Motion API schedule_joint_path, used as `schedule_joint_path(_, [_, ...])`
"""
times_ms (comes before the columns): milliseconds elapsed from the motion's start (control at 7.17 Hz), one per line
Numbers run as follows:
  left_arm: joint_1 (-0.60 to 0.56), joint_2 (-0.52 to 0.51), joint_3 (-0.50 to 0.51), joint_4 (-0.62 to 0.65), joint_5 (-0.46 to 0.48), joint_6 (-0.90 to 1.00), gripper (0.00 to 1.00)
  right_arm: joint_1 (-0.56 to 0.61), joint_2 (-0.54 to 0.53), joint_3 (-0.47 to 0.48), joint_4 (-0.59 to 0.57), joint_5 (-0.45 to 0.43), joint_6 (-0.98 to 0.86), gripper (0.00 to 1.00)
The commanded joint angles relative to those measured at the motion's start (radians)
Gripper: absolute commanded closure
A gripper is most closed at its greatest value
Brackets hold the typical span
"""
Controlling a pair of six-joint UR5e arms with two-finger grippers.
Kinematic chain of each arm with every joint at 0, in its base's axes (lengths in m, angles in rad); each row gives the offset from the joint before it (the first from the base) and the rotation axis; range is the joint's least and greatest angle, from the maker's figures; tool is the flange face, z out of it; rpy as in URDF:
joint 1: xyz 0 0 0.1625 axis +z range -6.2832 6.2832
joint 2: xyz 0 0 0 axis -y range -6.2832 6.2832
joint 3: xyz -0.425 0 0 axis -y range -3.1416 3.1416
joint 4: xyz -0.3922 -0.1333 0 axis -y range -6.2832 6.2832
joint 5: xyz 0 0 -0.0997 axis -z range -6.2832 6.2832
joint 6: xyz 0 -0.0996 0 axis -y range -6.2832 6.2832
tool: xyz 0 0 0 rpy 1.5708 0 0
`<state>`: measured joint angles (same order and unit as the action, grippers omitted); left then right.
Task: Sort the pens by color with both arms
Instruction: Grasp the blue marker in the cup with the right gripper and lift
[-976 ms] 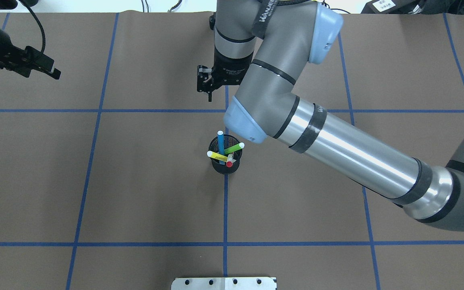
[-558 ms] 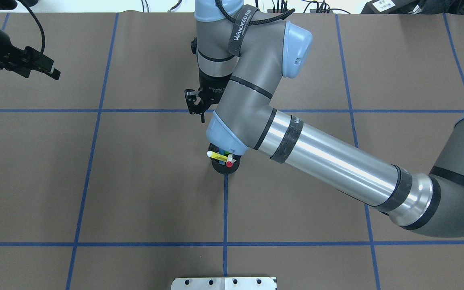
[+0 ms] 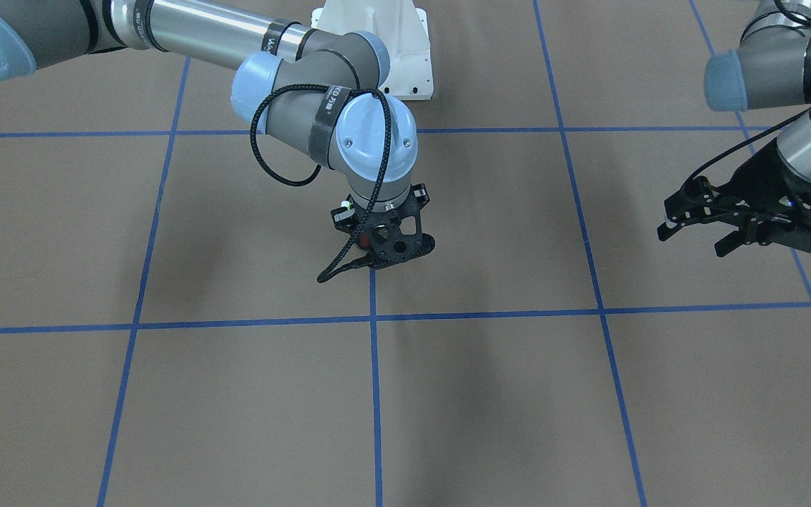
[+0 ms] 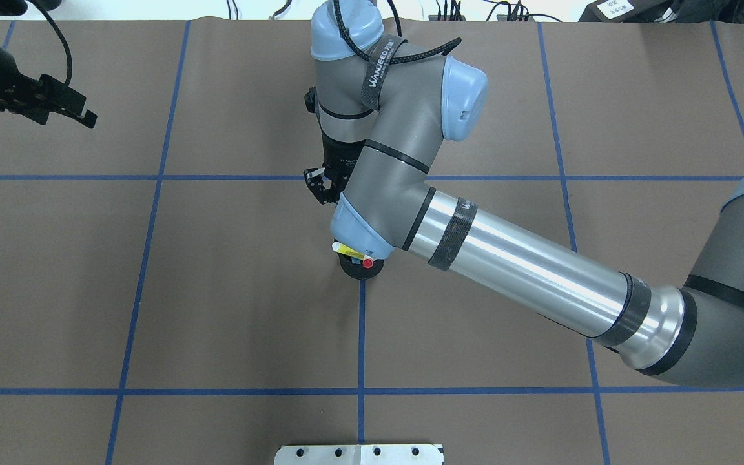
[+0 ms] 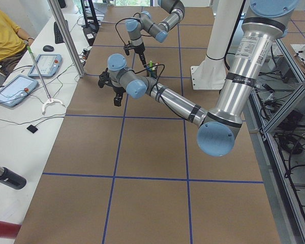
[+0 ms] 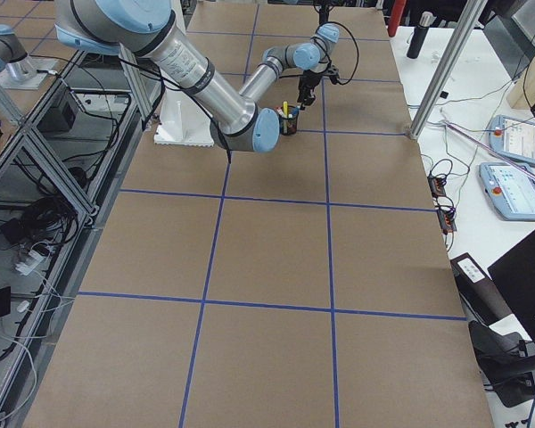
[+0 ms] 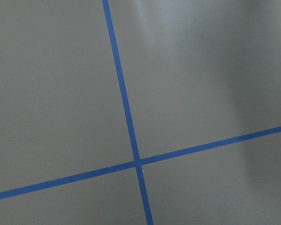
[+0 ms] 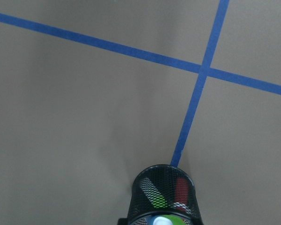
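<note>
I find the pens standing bunched in a black mesh cup [image 4: 359, 268] near the middle of the surface [image 4: 217, 323], right on a blue tape line [image 4: 361, 336]. On my overhead feed the right arm [image 4: 514, 258] has its elbow cap over most of the cup. Only two pens show past it there. The yellow pen [image 4: 347, 248] leans with its long axis close to 9-to-3, its pale end out toward 9 o'clock past the rim. The red-capped pen [image 4: 367, 263] tips its cap toward 5 o'clock. From the left-end camera the green pen [image 5: 151, 65] stands steep, top end up, leaning a little. Through the right wrist camera I can see green and red barrels behind the mesh, with the cup at 6 o'clock in that feed.

The right claw [image 4: 321, 190] points down over the cup, its fingers around a pen's top end. I cannot tell how wide the claw stands, because the wrist hides the fingers.

The left claw [image 3: 690, 239] hangs above the surface well off toward 10 o'clock from the cup, fingers spread wide and empty. Its wrist camera shows only bare surface and crossed tape.
</note>
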<state>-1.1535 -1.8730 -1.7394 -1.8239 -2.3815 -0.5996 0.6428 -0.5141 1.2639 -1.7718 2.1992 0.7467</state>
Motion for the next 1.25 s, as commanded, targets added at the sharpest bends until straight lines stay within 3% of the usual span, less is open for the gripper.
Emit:
schedule_joint_path(0, [0.0, 0.0, 0.0, 0.0, 0.001, 0.001, 0.0, -0.011, -0.001, -0.014, 0.0, 0.005, -0.004, 0.52])
schedule_joint_path(279, [0.0, 0.0, 0.0, 0.0, 0.001, 0.001, 0.0, -0.012, -0.004, -0.014, 0.0, 0.02, -0.004, 0.56])
schedule_joint_path(836, [0.0, 0.0, 0.0, 0.0, 0.001, 0.0, 0.0, -0.012, -0.006, -0.011, 0.0, 0.022, -0.004, 0.86])
schedule_joint_path(1115, [0.0, 0.0, -0.002, -0.002, -0.001, 0.0, 0.0, -0.009, -0.006, 0.009, -0.003, 0.022, -0.004, 0.91])
